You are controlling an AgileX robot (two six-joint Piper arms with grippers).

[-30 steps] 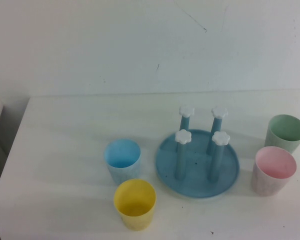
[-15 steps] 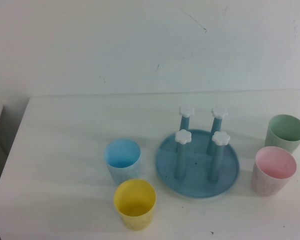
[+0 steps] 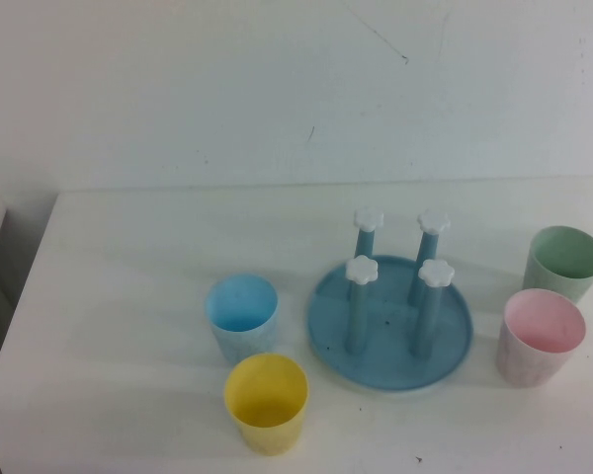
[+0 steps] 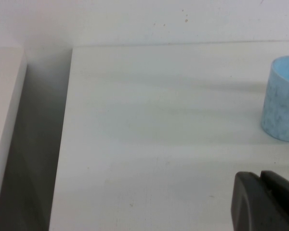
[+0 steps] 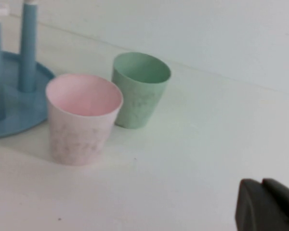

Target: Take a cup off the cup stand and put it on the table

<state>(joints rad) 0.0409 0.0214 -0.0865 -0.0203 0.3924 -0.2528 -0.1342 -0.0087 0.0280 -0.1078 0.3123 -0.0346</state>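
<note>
hovering low, left end effector (image 4: 267, 202) and right end effector (image 5: 269, 207) seem shut, empty.

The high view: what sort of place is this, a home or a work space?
Probably a lab test bench: a bare white table against a blank wall, with only plastic cups around a blue cup stand. The left gripper and right gripper are at the table's near side.

my left gripper (image 4: 267, 202) shows only as two matte black, blocky plastic pieces with rounded corners, a thin seam between them. my right gripper (image 5: 267, 207) looks the same: dark, smooth, rounded black plastic, split by one narrow groove.
</note>
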